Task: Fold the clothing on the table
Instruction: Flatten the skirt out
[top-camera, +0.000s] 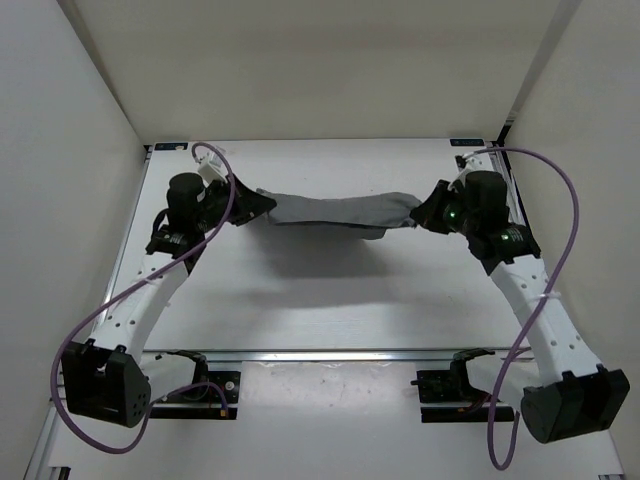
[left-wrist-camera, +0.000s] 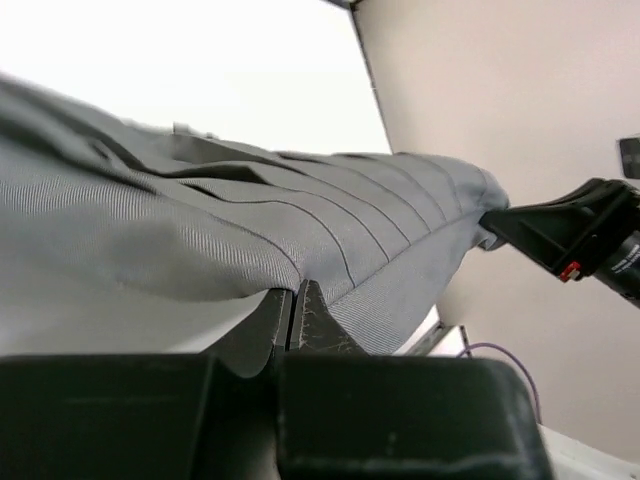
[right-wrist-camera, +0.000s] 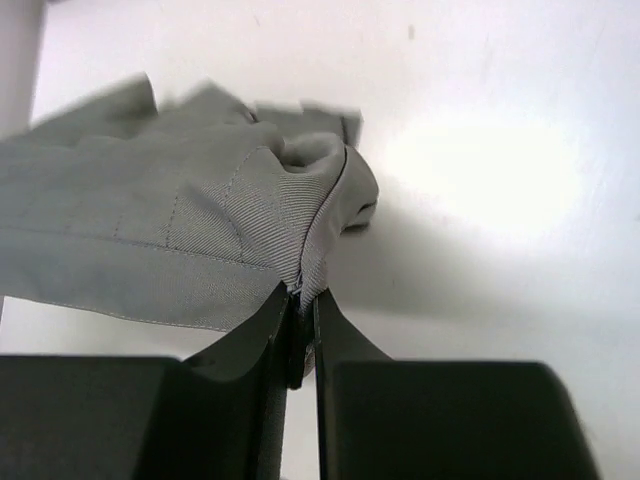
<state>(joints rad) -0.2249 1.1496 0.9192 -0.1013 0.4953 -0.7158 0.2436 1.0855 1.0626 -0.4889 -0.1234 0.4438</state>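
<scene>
Left hand (top-camera: 267, 205) and right hand (top-camera: 419, 212), each clamped on an end of the clothing (top-camera: 340, 211)

Top external — fixed overhead at the near edge, looking down and forward across the whole bench (top-camera: 300, 310). Left wrist — low, very close behind the left end effector (left-wrist-camera: 296, 292), facing along the clothing (left-wrist-camera: 200, 230) toward the right end effector (left-wrist-camera: 505, 222). Right wrist: equally close behind its own end effector, angled down onto the bench. All three views share the clothing; only the overhead view is distant.
</scene>
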